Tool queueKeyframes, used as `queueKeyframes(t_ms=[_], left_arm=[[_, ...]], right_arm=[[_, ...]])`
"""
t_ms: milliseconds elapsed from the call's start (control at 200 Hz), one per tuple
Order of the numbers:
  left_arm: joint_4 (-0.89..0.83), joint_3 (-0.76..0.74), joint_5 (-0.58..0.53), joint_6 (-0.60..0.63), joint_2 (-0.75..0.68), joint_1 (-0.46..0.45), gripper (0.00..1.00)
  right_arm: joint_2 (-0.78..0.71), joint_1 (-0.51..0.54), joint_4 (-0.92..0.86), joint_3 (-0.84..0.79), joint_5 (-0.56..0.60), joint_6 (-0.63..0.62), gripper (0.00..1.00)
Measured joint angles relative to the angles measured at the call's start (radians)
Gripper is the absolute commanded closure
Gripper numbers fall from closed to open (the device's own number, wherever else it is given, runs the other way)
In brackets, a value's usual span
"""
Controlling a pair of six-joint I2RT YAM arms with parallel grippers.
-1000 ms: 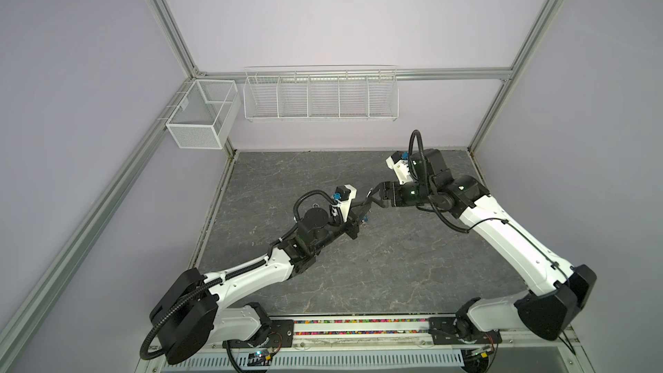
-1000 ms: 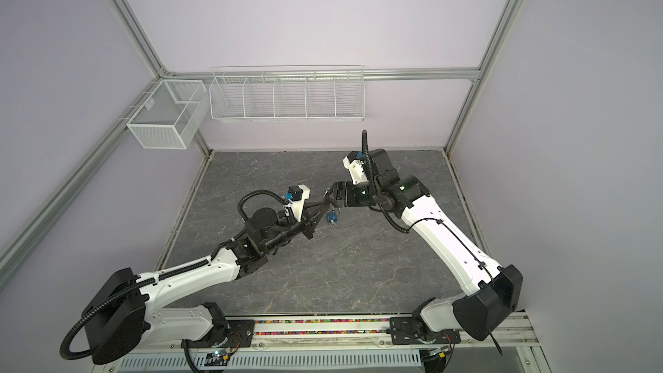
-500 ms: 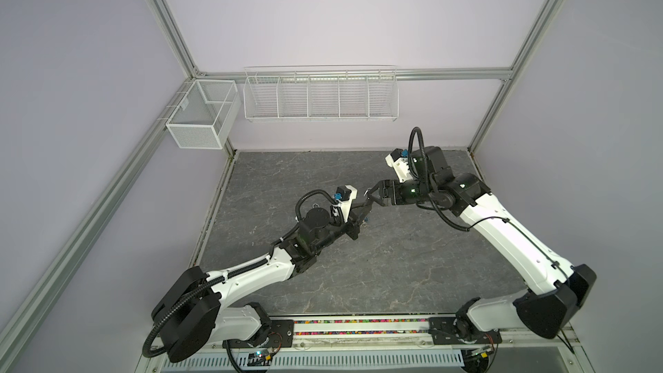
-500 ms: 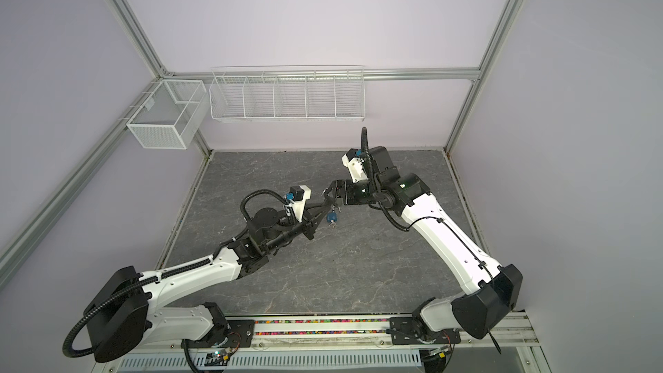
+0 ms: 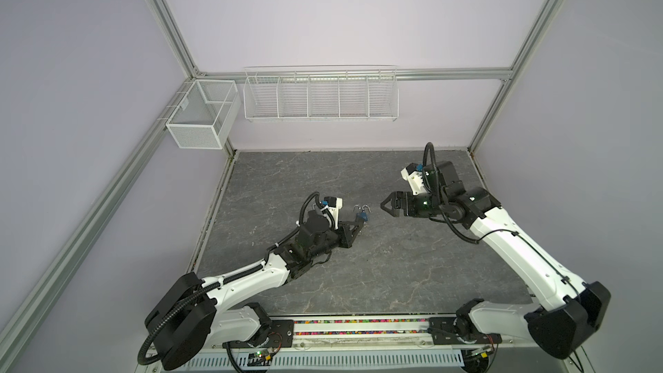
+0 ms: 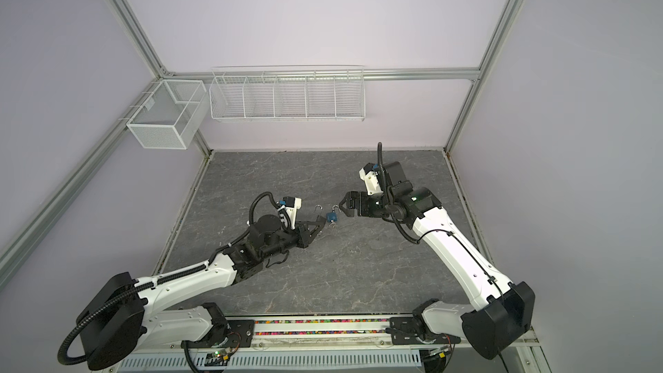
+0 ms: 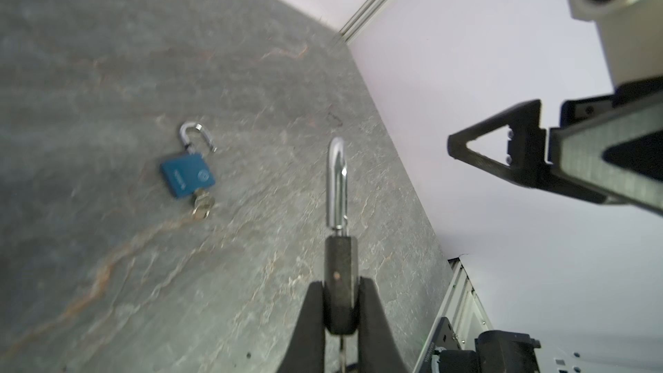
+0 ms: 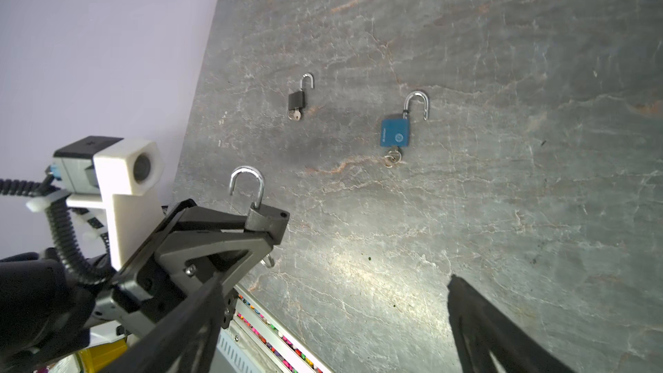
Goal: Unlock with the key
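Black padlock (image 7: pixel 341 267) was pinched tight between the fingers of the left gripper (image 7: pixel 341 299), held up over the middle of the gray table (image 8: pixel 502 227). Its silver loop (image 8: pixel 247 184) stood open. The right gripper (image 5: pixel 384 205) was near it, not touching, with its fingers spread wide. A blue padlock (image 8: pixel 394 132) lay on the table, loop open, with a key (image 8: pixel 393 159) stuck in its bottom.
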Motion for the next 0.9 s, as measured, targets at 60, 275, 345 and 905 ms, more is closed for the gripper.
queueKeyframes(t_ms=[60,275,345,905], left_arm=[[-0.017,-0.016,0.014,-0.058,0.010,0.022,1.00],[-0.063,-0.031,0.080,-0.195,0.134,0.088,1.00],[-0.065,-0.030,0.110,-0.215,0.180,0.091,1.00],[-0.026,-0.026,0.194,-0.297,0.364,0.122,0.83]], right_arm=[[0.000,-0.002,0.011,-0.025,0.008,0.005,0.02],[0.000,-0.017,0.048,-0.073,0.034,0.008,0.00],[0.000,-0.025,0.058,-0.093,0.042,0.008,0.00],[0.009,-0.062,0.082,-0.151,0.067,-0.013,0.00]])
